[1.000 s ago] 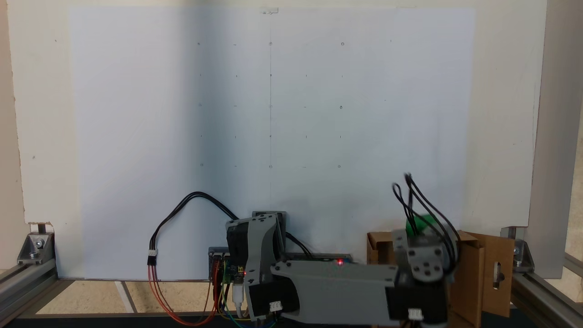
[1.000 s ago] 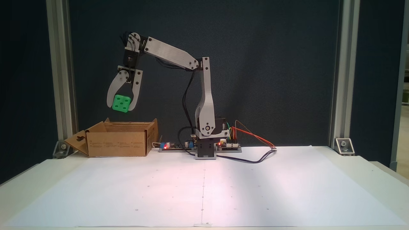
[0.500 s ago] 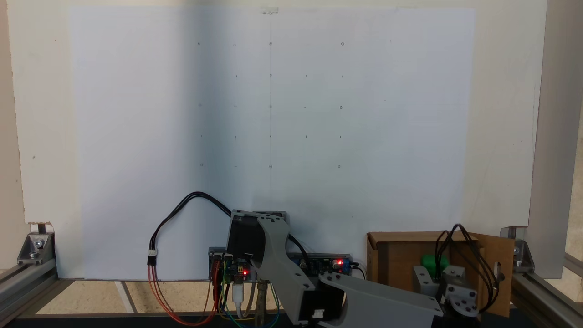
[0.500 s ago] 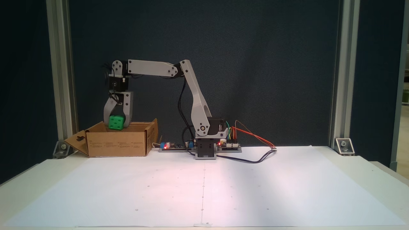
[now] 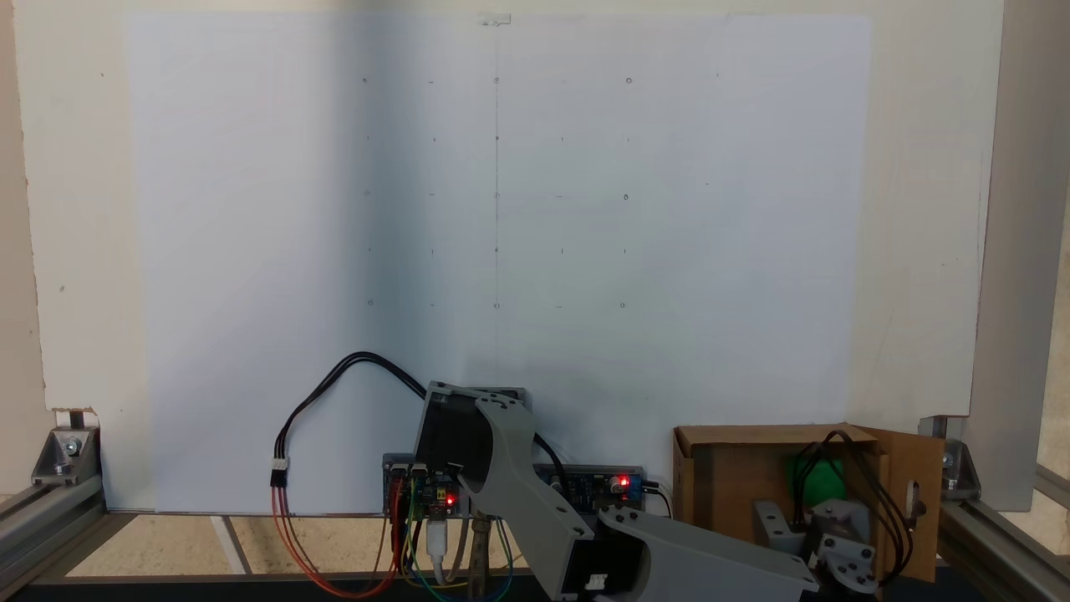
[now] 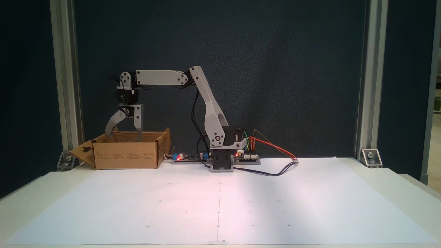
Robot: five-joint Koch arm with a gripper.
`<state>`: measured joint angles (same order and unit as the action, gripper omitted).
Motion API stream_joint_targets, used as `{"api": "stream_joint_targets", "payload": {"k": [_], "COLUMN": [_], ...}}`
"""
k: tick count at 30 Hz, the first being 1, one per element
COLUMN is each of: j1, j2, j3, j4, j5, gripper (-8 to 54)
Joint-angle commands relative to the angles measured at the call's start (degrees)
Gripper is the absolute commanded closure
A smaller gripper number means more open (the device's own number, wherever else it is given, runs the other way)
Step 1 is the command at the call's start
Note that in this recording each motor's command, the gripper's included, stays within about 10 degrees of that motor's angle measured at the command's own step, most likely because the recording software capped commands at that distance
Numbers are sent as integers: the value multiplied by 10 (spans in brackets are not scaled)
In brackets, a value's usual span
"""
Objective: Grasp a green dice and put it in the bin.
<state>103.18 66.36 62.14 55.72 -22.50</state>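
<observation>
Koch arm over cardboard bin, jaws spread, green dice inside.

Table [image 6: 379,193], pale, covered by a white paper sheet [image 6: 220,203] marked with a faint dot grid and a centre line. Arm [image 6: 206,103], grey printed links on a base at the table's far edge in the front fixed view; forearm level, reaching toward that view's left. Bin [image 6: 125,155] [image 5: 727,477], brown corrugated cardboard, top open, one flap with an oblong slot folded outward on its left. Gripper [image 6: 124,138], pointing down over the bin's opening, jaws parted, nothing between them, tips at rim level. Green dice [image 5: 823,481], blurred green shape against the bin's inner wall in the top fixed view, partly behind black cables [image 5: 861,477], apart from the gripper.
</observation>
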Motion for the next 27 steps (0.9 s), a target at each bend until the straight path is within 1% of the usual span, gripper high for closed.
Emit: {"api": "stream_joint_targets", "payload": {"k": [1, 6, 12, 16, 20, 24, 27], "j1": [-4, -95, -286, -443, -609, -754, -852], "j2": [18, 106, 213, 272, 295, 332, 381], "j3": [-11, -13, -13, -13, 5, 95, 240], "j4": [-6, -41, -72, -80, -80, -91, -185], "j5": [-4, 131, 264, 297, 298, 303, 302], "gripper": [-4, 7, 7, 7, 5, 1, 4]}}
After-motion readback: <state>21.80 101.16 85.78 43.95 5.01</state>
